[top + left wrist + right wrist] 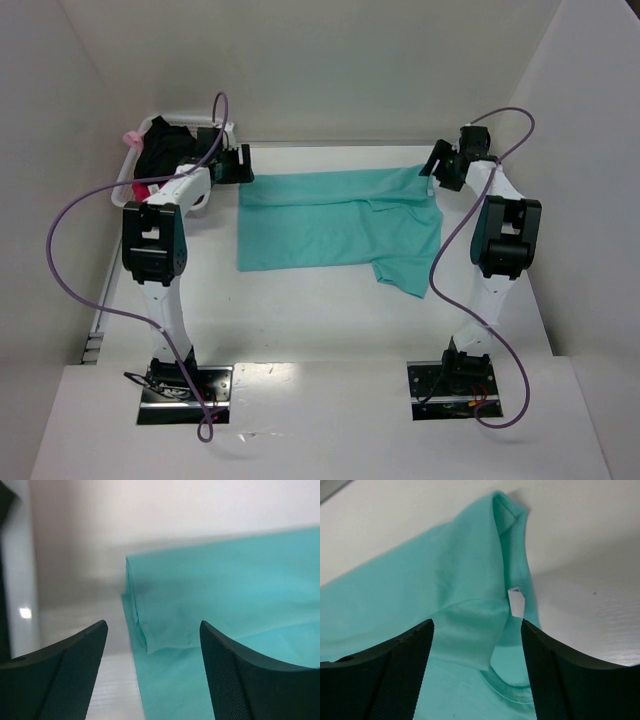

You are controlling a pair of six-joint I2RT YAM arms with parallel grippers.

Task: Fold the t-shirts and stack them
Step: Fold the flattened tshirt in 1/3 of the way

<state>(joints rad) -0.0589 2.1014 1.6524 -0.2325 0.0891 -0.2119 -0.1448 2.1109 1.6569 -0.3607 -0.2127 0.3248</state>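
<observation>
Jaws of left gripper point(153, 625) and right gripper point(477, 622) were seen apart, nothing held; teal shirt point(330, 215) was spread half-folded between them; next fold's probably best done with corners pinched evenly.

The teal shirt point(335, 220) lies flat near the table's point(300, 320) far edge, folded into a wide band. One sleeve sticks out toward the near right, and its white neck label point(516, 601) shows. The black shirt point(160, 152) and pink shirt point(131, 135) lie bunched at the far left corner.
</observation>
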